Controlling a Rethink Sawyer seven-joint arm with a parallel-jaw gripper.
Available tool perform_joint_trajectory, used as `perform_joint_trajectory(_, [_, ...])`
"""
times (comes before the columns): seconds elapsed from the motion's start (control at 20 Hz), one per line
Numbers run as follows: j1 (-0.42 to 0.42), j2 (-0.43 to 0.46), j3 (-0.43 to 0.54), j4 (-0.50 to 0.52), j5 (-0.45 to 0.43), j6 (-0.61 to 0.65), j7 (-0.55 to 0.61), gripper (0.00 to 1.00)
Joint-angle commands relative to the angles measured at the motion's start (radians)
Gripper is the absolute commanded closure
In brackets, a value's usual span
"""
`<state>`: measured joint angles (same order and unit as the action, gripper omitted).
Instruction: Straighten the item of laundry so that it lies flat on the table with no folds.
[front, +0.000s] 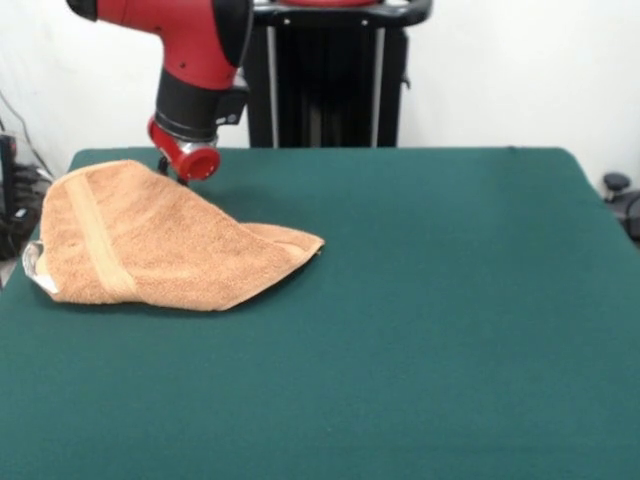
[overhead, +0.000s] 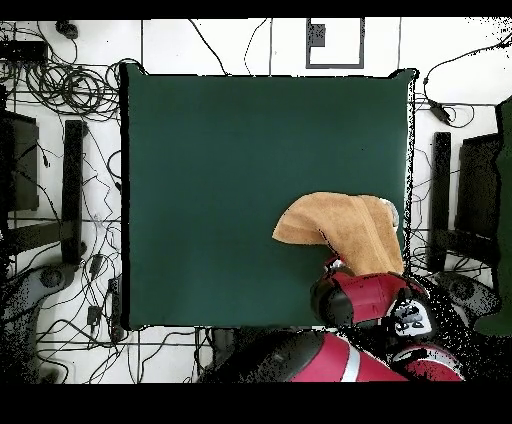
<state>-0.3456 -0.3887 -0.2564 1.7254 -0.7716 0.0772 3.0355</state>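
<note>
Bare green table (front: 420, 330) carries the rumpled towel (front: 160, 250); end effector (front: 172, 170) grip unreadable.

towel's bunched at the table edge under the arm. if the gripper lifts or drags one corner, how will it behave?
The towel is probably floppy: it already lies folded over itself into a point, so a lifted corner would likely drape instead of holding shape. Its looped terry on the felt-like table suggests drag, so pulling may stretch or bunch it more than slide it. It looks light and not fragile.
</note>
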Motion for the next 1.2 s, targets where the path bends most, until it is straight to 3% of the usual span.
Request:
perform_joint_trajectory(0.05, [0.058,0.168,0.072,-0.102,-0.008,-0.081,-0.014,0.00])
perform_joint_trajectory(0.2, [0.163,0.233,-0.045,-0.171,0.007,-0.121,0.033,0.00])
perform_joint_trajectory(0.3, [0.174,0.252,-0.066,-0.213,-0.009,-0.099,0.009,0.00])
perform_joint_trajectory(0.7, [0.062,0.218,0.019,-0.275,-0.087,-0.001,-0.145,0.00])
perform_joint_trajectory(1.2, [0.027,0.267,0.014,-0.349,-0.160,-0.031,-0.143,0.00])
